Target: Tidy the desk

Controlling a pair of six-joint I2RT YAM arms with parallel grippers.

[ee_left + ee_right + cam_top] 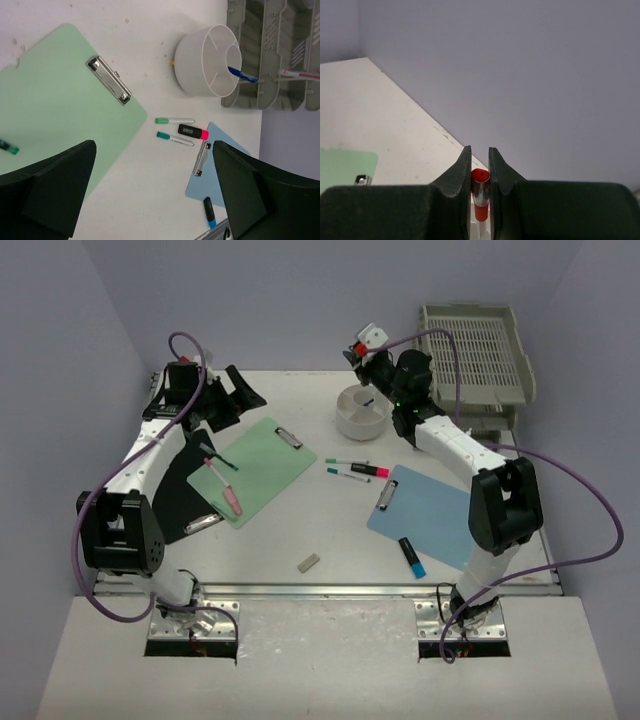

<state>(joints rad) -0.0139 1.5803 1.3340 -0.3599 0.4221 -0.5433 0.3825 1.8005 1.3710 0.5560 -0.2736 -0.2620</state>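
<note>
Desk (270, 552): flat white rectangular tabletop, metal rail (330, 590) along front edge, lilac walls (300, 300) around.

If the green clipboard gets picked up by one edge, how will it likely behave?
The green clipboard looks thin and flat, so probably stiff but hard to pinch off the desk. Tilting it would likely roll off the pink pen resting at its edge.
</note>
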